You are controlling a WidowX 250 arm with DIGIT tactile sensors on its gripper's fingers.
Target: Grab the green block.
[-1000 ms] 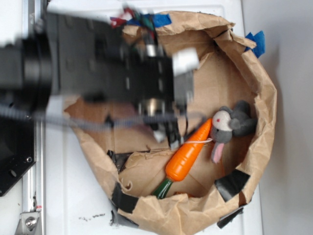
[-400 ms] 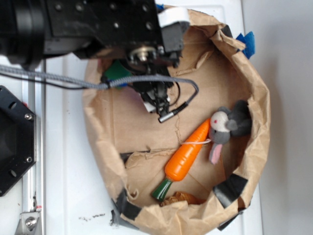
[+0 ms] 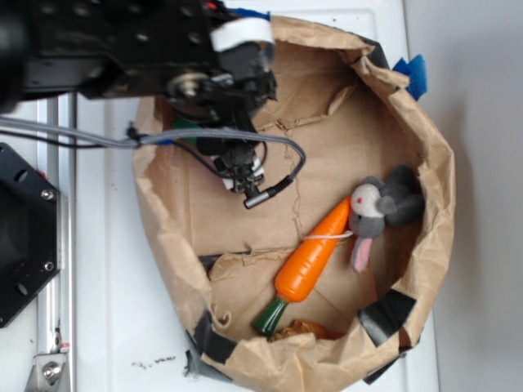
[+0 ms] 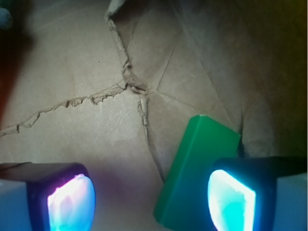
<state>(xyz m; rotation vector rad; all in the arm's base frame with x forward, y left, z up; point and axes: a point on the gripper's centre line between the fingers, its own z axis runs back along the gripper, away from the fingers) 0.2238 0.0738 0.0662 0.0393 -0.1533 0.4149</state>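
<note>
1. Wrist view says we're at the lining-up step: the claw (image 4: 151, 199) is spread wide with nothing in it, and the green block (image 4: 196, 171) lies flat on the brown paper, off-centre toward the right finger (image 4: 230, 201), which overlaps its edge.
2. Next move, I'd guess: nudge the claw sideways so the block sits centred between both fingers, maybe twist a bit since it lies slanted, then drop and close.
3. Exterior view barely shows the block, just a sliver of green under the arm, so don't trust it much.
4. Paper bag nest (image 3: 437, 171) also holds an orange carrot (image 3: 315, 251) and a grey plush rabbit (image 3: 380, 206), touching each other, well away from the claw.
</note>
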